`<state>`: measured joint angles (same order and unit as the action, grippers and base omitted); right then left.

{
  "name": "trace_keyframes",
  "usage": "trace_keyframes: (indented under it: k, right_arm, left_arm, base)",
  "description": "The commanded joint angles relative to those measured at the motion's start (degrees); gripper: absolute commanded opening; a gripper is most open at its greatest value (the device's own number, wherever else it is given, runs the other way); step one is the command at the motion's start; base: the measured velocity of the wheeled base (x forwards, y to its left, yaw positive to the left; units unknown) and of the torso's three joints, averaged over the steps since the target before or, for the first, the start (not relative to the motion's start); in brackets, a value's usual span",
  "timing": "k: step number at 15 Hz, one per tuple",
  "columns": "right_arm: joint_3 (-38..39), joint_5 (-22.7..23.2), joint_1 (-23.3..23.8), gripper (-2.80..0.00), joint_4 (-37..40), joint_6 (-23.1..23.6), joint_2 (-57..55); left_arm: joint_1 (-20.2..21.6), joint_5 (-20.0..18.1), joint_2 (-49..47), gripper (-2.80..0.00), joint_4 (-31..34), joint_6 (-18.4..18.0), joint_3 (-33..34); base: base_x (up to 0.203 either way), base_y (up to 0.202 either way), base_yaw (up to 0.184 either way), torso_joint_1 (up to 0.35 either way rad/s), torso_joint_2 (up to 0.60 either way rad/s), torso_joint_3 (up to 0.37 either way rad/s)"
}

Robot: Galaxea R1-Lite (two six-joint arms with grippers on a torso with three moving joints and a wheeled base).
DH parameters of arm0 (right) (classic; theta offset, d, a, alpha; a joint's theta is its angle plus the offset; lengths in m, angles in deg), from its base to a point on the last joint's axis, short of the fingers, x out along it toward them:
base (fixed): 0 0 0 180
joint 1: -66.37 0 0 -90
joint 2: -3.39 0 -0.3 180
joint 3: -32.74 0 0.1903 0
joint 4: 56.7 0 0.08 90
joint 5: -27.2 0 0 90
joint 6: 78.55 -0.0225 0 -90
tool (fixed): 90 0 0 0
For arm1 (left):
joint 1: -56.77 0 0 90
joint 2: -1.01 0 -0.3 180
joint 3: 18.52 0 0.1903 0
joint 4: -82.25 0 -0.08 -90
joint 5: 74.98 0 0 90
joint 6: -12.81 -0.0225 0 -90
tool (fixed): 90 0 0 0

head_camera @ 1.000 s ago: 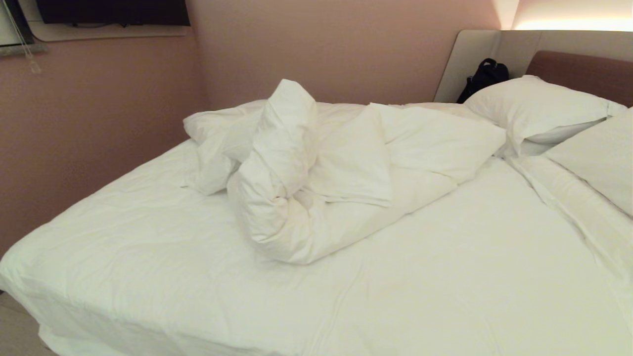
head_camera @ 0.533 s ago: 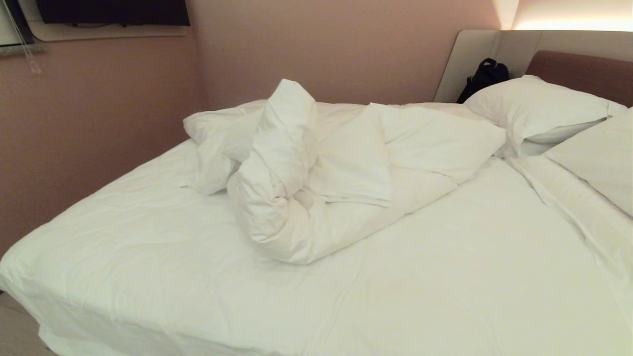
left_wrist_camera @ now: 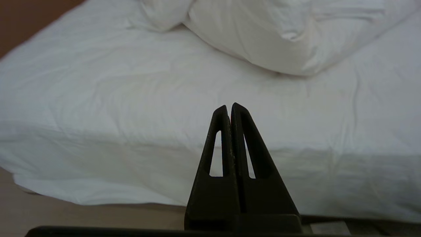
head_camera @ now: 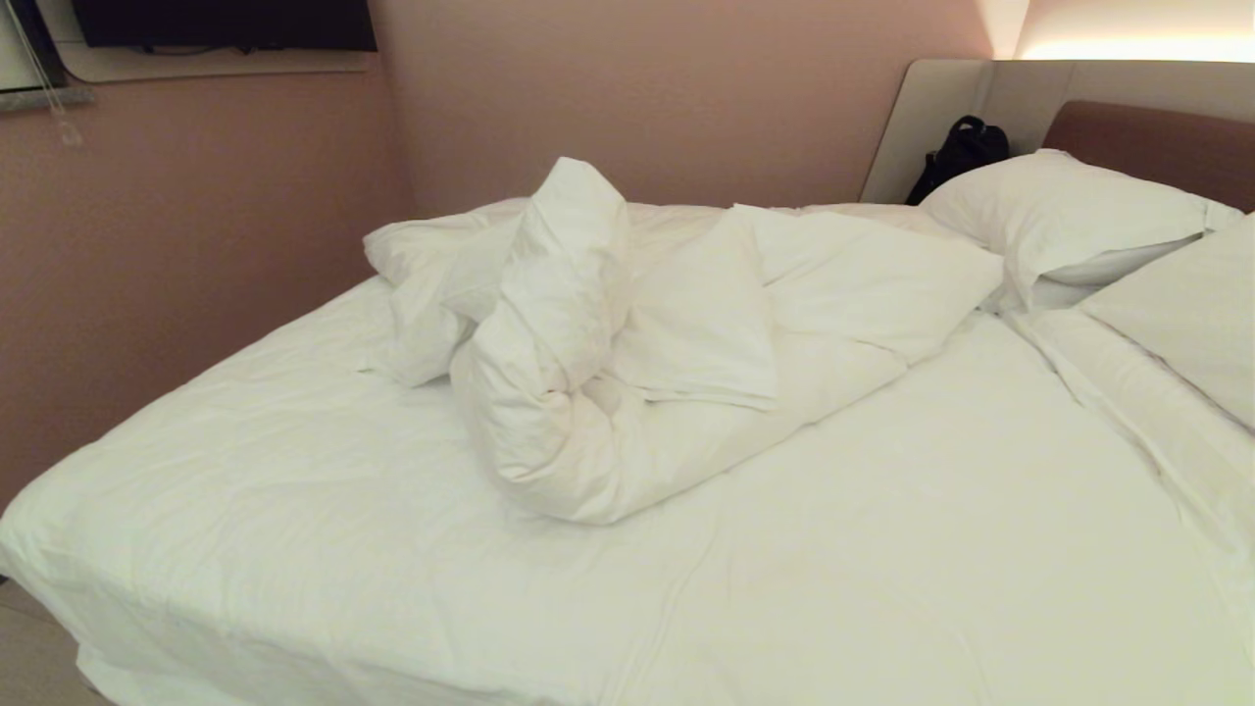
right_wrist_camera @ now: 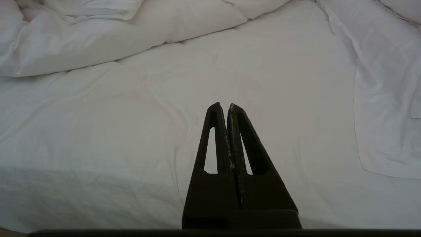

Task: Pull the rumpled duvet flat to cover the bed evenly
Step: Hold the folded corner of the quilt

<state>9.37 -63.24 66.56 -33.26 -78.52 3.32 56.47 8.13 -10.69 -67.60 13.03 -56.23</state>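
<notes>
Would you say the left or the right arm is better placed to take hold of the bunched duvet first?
Probably the left. The duvet is heaped toward the left of the bed, and its bulging fold sits ahead of the left gripper. The right gripper faces mostly flat bedding. Both are shut.

The bed filled most of the frame, covered by a smooth white sheet. The duvet sat bunched up in a big puffy heap in the middle, with one part sticking up tall. Two white pillows lay at the right edge. A black bag leaned by the headboard in the upper right. A dark screen hung on the pink wall, upper left.
</notes>
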Motion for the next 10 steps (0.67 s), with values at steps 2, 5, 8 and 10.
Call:
trace_keyframes:
  k: [2,5,8,10]
  right_arm:
    - [0.00,0.00,-0.01,-2.80,0.01,0.06,-0.01]
    - [0.00,0.00,-0.01,-2.80,0.01,0.06,-0.01]
    - [0.00,0.00,-0.01,-2.80,0.01,0.02,-0.01]
    - [0.00,0.00,-0.01,-2.80,0.01,0.06,-0.01]
  left_arm:
    - [-0.04,-2.83,-12.89,-2.80,-0.16,0.81,-2.23]
    - [-0.05,-6.62,-23.01,-2.80,-2.47,2.82,-4.62]
    - [-0.05,-8.91,-33.41,-2.80,-6.04,4.08,-7.33]
    - [-0.05,-9.37,-41.95,-2.80,-9.36,4.77,-10.20]
  base:
    - [0.000,0.000,0.000,0.000,0.00,0.000]
    - [0.000,0.000,0.000,0.000,0.00,0.000]
    - [0.000,0.000,0.000,0.000,0.00,0.000]
    - [0.000,0.000,0.000,0.000,0.00,0.000]
